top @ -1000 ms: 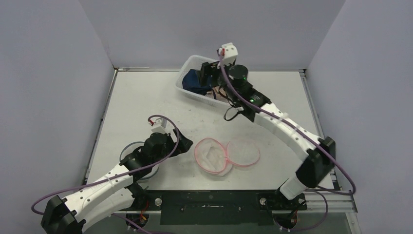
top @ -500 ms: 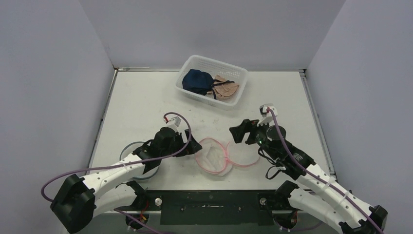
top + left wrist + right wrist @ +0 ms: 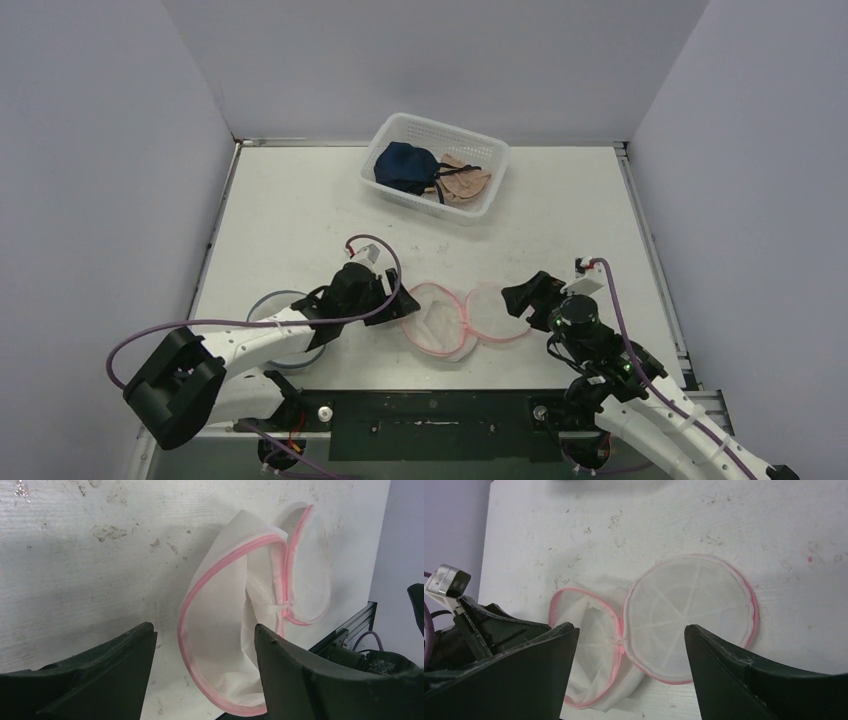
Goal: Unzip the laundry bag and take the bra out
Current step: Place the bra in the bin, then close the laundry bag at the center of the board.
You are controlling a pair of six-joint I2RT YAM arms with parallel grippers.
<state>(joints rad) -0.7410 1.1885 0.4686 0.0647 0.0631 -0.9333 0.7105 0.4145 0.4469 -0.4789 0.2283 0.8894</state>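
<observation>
Both pincers released and empty: left gripper [image 3: 402, 300] at 9 o'clock of opened laundry bag [image 3: 440, 325], right gripper [image 3: 522, 297] at 3, bra [image 3: 465, 184] in basket [image 3: 440, 125] at 12.

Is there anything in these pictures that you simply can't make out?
Inside of the laundry bag: both wrist views, its own folded mesh covers it.
Clothes in the basket: top view, tangled and too small to count.
Round object beside the left arm: top view, the arm covers most of it.
</observation>
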